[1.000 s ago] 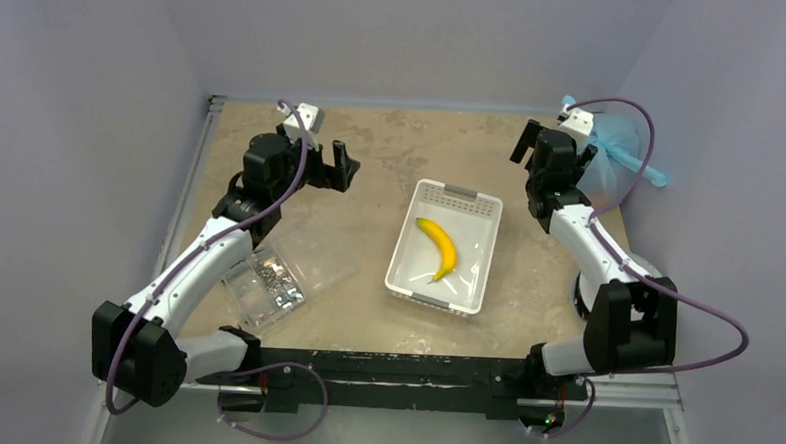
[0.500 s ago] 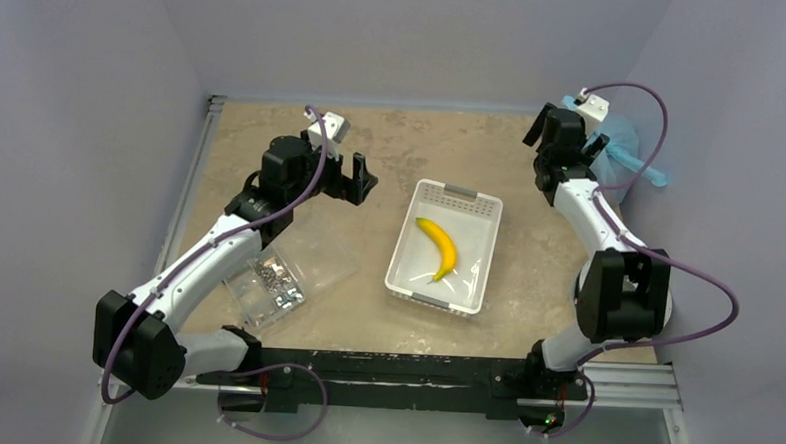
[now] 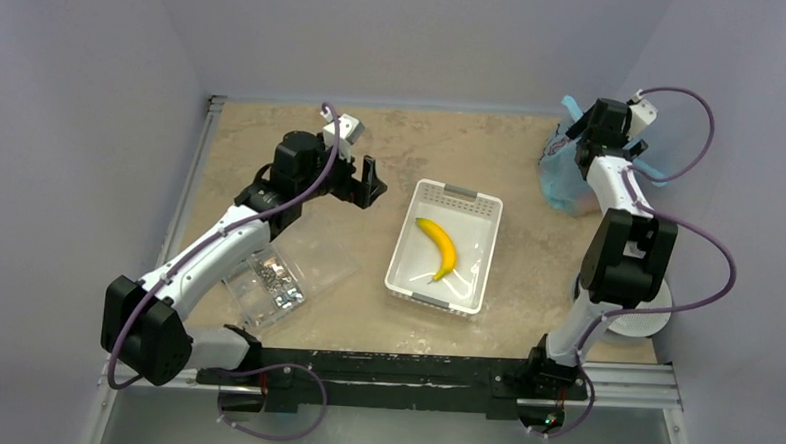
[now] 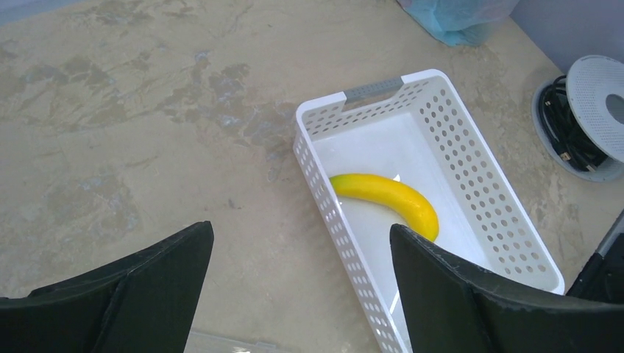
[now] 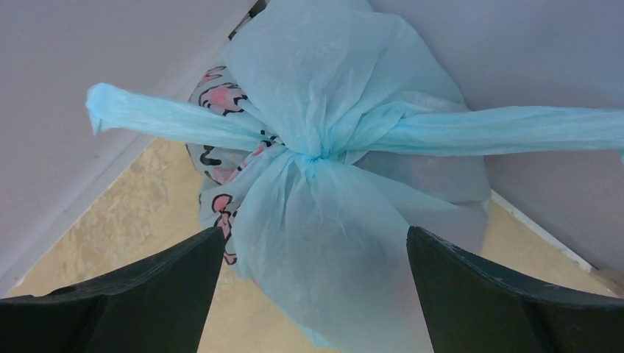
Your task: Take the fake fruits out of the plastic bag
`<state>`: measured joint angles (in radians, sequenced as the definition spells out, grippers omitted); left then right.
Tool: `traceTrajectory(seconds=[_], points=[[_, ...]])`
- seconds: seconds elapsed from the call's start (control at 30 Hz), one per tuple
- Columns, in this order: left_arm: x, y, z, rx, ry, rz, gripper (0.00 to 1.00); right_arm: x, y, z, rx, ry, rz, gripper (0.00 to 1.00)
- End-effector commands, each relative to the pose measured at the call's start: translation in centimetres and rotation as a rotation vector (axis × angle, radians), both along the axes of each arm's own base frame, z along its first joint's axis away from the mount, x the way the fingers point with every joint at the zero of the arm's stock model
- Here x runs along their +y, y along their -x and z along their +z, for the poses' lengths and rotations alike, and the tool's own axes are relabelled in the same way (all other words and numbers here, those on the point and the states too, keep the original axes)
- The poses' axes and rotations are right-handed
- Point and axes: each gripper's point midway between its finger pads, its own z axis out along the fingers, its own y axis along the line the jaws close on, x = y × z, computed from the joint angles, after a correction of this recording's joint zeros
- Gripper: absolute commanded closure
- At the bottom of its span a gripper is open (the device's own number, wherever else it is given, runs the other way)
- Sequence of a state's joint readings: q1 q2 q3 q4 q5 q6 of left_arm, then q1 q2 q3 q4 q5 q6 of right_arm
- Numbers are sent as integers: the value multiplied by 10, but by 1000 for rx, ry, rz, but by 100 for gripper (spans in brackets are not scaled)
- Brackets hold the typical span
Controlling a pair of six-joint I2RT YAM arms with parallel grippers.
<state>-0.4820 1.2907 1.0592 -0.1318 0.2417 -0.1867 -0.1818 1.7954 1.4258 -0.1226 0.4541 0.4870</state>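
Expect the plastic bag (image 5: 331,95), tied shut beyond and right of the basket (image 3: 404,245), to feel thin, limp and slippery, so pinch its knot (image 5: 313,158) with the wide-open right gripper (image 5: 313,243), noting the left gripper (image 4: 300,243) equally agape.

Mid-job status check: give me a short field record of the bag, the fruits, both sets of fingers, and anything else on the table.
plastic bag: far right corner by the wall, handles knotted shut
fake fruits: one visible, the banana in the basket on the table
right gripper: fingers open, aimed at the bag's knot, gripping nothing
left gripper: fingers open, empty, over bare table left of the basket
basket: white, mid-table, holds one banana
packet: clear, metal bits inside, near left
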Motion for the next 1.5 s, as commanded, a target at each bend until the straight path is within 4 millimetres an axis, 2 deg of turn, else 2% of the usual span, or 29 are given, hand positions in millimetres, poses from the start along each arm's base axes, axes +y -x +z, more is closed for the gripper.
traceTrajectory(seconds=[0.0,0.07,0.2,0.3,0.43,0.53,0.67,0.77,0.93,1.03,1.2,1.27,1.47], points=[[-17,6,22,-10,65,-70,10,2,-15,2,15,-5,12,4],[-19,6,23,-8,65,-76,11,-1,-17,-6,39,8,7,5],[-17,7,24,-14,55,-74,12,-1,-23,-26,95,1,21,23],[-14,6,20,-17,32,-62,12,-1,-23,-34,126,-3,30,37],[-13,1,10,-4,2,-50,12,8,-32,-28,99,3,97,50],[-17,-2,-2,26,-11,-54,12,18,-41,-24,79,-16,151,66],[-19,-3,-10,55,-30,-60,12,45,-55,-23,53,-51,238,82],[-18,-4,-13,54,-46,-58,12,74,-66,-22,41,-63,295,92],[-16,-2,-24,41,-117,-57,12,139,-84,-14,7,-64,427,100],[-21,2,-30,38,-154,-80,12,183,-93,-12,-45,-160,532,100],[-24,3,-30,34,-150,-91,12,239,-106,4,-143,-231,671,100],[-24,2,-31,28,-152,-87,12,261,-110,2,-158,-261,716,100],[-15,-3,-32,26,-189,-46,12,349,-116,3,-208,-320,898,100]])
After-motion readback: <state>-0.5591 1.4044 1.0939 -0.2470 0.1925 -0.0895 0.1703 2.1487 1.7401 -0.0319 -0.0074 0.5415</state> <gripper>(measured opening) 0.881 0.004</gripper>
